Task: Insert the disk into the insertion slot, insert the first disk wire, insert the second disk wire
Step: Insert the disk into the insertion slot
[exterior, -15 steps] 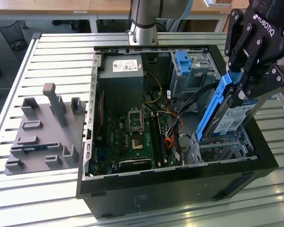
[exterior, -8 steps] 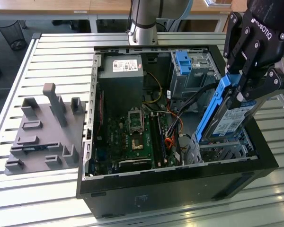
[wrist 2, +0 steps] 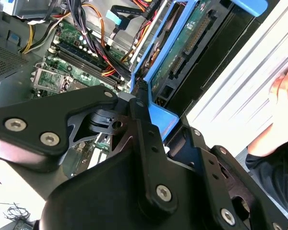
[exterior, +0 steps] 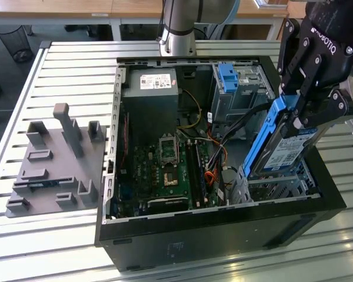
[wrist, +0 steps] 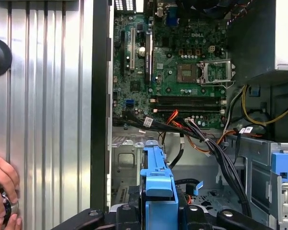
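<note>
Exterior view: an open case lies on its side on the slatted desk. The end effector is clamped on the upper end of the disk, gripping its blue carrier. The disk's long axis stands steeply. Its top leans toward the exterior view's right and its lower end points down at the slot. I cannot tell whether that end touches the cage or hangs just above it. The labelled face is turned toward the exterior camera, and the circuit-board face shows in the second wrist view.

The slot sits in the case's corner, close to the black side wall and the near rim. A bundle of cables runs just beside the disk's blue edge, between it and the motherboard. The taller bay stands behind the slot, apart from the disk. The space above the case is open. A grey fixture plate lies well apart, at the exterior view's left.

In the first wrist view a person's hand rests on the desk outside the case wall.
</note>
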You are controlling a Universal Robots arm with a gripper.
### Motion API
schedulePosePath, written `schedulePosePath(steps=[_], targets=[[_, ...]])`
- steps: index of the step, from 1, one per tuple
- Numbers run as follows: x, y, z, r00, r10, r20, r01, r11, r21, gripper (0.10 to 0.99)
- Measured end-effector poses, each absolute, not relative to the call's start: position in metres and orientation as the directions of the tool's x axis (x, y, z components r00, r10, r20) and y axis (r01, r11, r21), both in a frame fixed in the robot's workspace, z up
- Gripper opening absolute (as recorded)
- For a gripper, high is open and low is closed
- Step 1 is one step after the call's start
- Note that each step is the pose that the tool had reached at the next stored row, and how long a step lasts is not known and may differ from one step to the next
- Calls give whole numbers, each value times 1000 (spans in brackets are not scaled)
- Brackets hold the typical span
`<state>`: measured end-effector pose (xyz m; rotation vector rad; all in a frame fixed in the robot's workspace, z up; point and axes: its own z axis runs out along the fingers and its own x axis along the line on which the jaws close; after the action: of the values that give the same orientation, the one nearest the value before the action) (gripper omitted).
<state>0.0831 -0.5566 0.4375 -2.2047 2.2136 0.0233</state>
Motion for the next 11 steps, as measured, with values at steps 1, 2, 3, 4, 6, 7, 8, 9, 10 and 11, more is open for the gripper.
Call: schedulePosePath(steps=[1,2,3,4,6,7,8,9,10,11], targets=[[83,-557,437,-4,-1000,-23,-1000,4,-2,365],[83,-557,437,-5,-1000,-23,-1000,5,-2,365],[83,-557,436,-5,-1000,-23,-1000,5,-2,365],[83,-557,436,-5,-1000,-23,-1000,5,-2,365],[83,-557,434,-5,-1000,-23,-1000,5,-2,365],[83,-557,433,-5,-1000,-23,-1000,5,-2,365],[83,-557,432,-5,-1000,-23,-1000,5,-2,365],[83,-557,431,-5,-1000,-23,-1000,5,-2,365],[83,-557,430,-5,-1000,-23,-1000,5,-2,365],[83,-557,429,-5,-1000,-23,-1000,5,-2,365]])
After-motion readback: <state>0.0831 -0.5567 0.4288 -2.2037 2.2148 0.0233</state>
